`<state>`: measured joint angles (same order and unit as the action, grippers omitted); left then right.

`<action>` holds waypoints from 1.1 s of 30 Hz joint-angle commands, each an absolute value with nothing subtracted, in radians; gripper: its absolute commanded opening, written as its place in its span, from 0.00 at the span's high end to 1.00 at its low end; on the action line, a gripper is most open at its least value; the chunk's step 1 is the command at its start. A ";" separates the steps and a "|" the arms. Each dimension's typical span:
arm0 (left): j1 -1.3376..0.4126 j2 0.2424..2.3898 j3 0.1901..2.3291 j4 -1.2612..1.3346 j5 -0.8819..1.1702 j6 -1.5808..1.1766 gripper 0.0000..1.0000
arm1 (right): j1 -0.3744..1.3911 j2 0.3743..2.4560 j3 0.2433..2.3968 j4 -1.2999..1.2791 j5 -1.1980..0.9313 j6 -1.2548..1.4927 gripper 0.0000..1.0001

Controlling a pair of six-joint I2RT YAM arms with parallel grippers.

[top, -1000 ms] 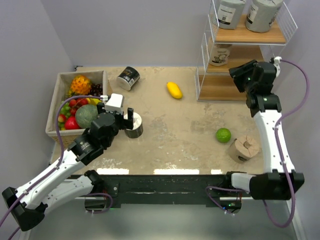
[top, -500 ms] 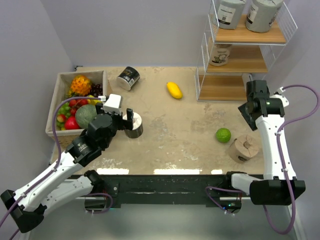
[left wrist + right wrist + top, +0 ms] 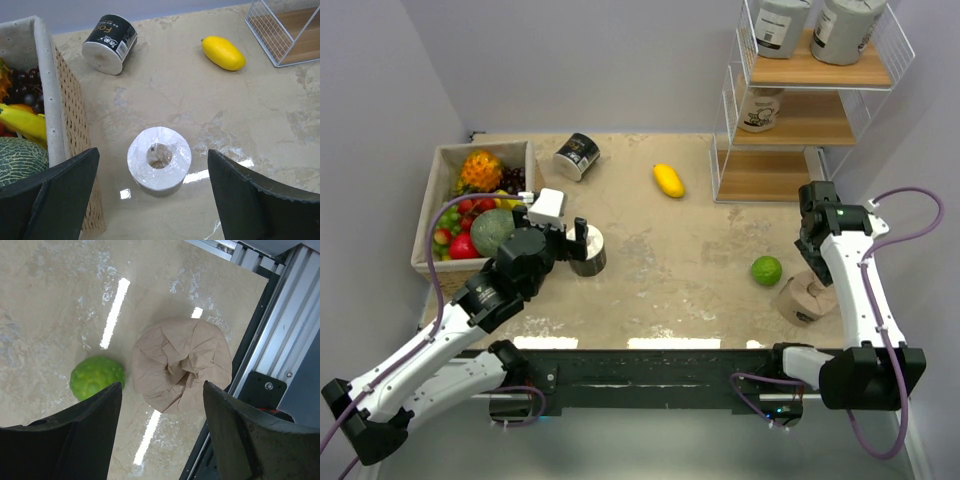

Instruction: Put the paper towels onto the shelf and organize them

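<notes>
The shelf (image 3: 790, 175) stands at the back right with two grey paper towels (image 3: 783, 25) on its top board and a tan one (image 3: 760, 108) on the middle board. A black roll (image 3: 576, 156) (image 3: 109, 44) lies on its side at the back left. A dark roll with a white top (image 3: 588, 250) (image 3: 159, 159) stands upright just ahead of my left gripper (image 3: 575, 240) (image 3: 155, 200), which is open and not touching it. Above a tan roll (image 3: 807, 297) (image 3: 182, 362) hangs my right gripper (image 3: 813, 258) (image 3: 162, 435), open, with nothing held.
A woven box of fruit (image 3: 430, 215) (image 3: 60, 115) sits close on the left of the left gripper. A yellow fruit (image 3: 668, 180) (image 3: 223, 52) lies mid-table. A green fruit (image 3: 767, 270) (image 3: 96, 377) rests beside the tan roll, which stands near the table's front rail (image 3: 270, 340).
My right arm has swung back from the shelf's middle tier and come down over the tan roll, its jaws spreading. The left arm has barely moved.
</notes>
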<state>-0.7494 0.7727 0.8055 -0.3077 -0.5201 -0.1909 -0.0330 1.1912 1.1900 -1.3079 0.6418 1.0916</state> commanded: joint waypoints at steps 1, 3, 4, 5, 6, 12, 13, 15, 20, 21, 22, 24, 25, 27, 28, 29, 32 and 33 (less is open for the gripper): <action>-0.756 0.785 0.799 -0.273 -0.551 -0.199 0.05 | -0.037 1.193 1.161 -1.313 0.718 1.199 0.30; -0.756 0.798 0.799 -0.273 -0.557 -0.199 0.05 | -0.038 1.198 1.155 -1.327 0.727 1.224 0.30; -0.755 0.801 0.799 -0.273 -0.557 -0.198 0.05 | -0.037 1.200 1.149 -1.338 0.730 1.244 0.30; -0.755 0.805 0.801 -0.272 -0.555 -0.199 0.05 | -0.038 1.200 1.144 -1.338 0.726 1.250 0.30; -0.755 0.813 0.802 -0.273 -0.554 -0.198 0.05 | -0.037 1.195 1.138 -1.332 0.719 1.249 0.30; -0.756 0.813 0.799 -0.270 -0.549 -0.198 0.05 | -0.038 1.203 1.112 -1.354 0.738 1.285 0.31; -0.755 0.815 0.795 -0.268 -0.546 -0.198 0.05 | -0.038 1.206 1.109 -1.356 0.735 1.301 0.30; -0.755 0.822 0.792 -0.262 -0.542 -0.198 0.04 | -0.037 1.206 1.104 -1.347 0.709 1.302 0.30; -0.756 0.853 0.792 -0.262 -0.535 -0.198 0.04 | -0.037 1.219 1.101 -1.362 0.693 1.330 0.27; -0.756 0.864 0.792 -0.262 -0.537 -0.196 0.04 | -0.038 1.224 1.103 -1.368 0.693 1.333 0.26; -0.758 0.870 0.793 -0.264 -0.544 -0.198 0.04 | -0.038 1.226 1.109 -1.388 0.693 1.347 0.25; -0.756 0.882 0.795 -0.265 -0.554 -0.196 0.04 | -0.038 1.238 1.112 -1.390 0.686 1.356 0.21; -0.756 0.884 0.790 -0.264 -0.560 -0.196 0.04 | -0.038 1.239 1.105 -1.375 0.680 1.355 0.21; -0.756 0.888 0.784 -0.255 -0.561 -0.192 0.04 | -0.037 1.236 1.091 -1.352 0.663 1.350 0.20; -0.756 0.891 0.785 -0.255 -0.564 -0.189 0.04 | -0.038 1.233 1.072 -1.312 0.661 1.345 0.20; -0.758 0.894 0.785 -0.256 -0.568 -0.187 0.04 | -0.038 1.229 1.060 -1.281 0.658 1.332 0.21; -0.764 0.897 0.782 -0.265 -0.583 -0.190 0.04 | -0.038 1.198 1.017 -1.168 0.658 1.284 0.24; -0.768 0.897 0.782 -0.271 -0.592 -0.193 0.04 | -0.038 1.193 1.006 -1.148 0.661 1.278 0.24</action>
<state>-0.7547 0.8967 0.7872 -0.3012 -0.5457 -0.1902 -0.0338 1.2308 1.0431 -1.2697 0.6361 1.2858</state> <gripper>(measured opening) 0.954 0.771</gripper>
